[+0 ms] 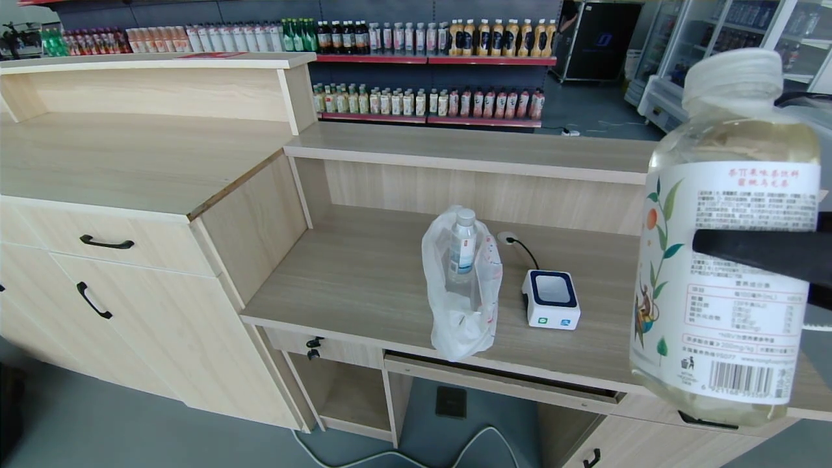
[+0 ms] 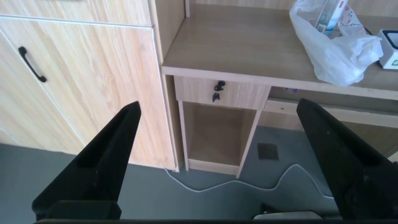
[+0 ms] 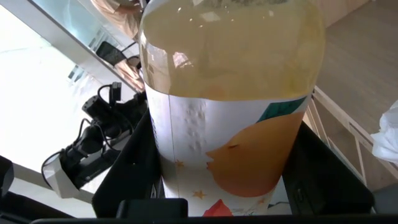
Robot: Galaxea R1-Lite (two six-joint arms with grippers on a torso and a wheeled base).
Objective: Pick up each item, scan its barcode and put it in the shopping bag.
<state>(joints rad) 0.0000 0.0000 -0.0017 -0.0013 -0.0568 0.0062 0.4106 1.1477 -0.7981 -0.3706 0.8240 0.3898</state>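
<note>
A big bottle of pale tea [image 1: 725, 240] with a white label and a barcode low on it hangs close before the head camera at the right. My right gripper [image 3: 230, 180] is shut on it, and one black finger [image 1: 754, 255] crosses the label. The clear shopping bag [image 1: 460, 296] stands on the lower counter with a small water bottle [image 1: 463, 244] upright inside it. The white scanner [image 1: 551, 299] sits just right of the bag. My left gripper [image 2: 217, 168] is open, holding nothing, in front of the counter and well above its top, with the bag [image 2: 336, 43] farther off.
The wooden counter [image 1: 364, 279] has a raised ledge behind it and a taller cabinet with drawers [image 1: 104, 244] on the left. An open cubby [image 2: 217, 137] and a cable on the floor lie below. Shelves of drinks [image 1: 429, 39] line the back wall.
</note>
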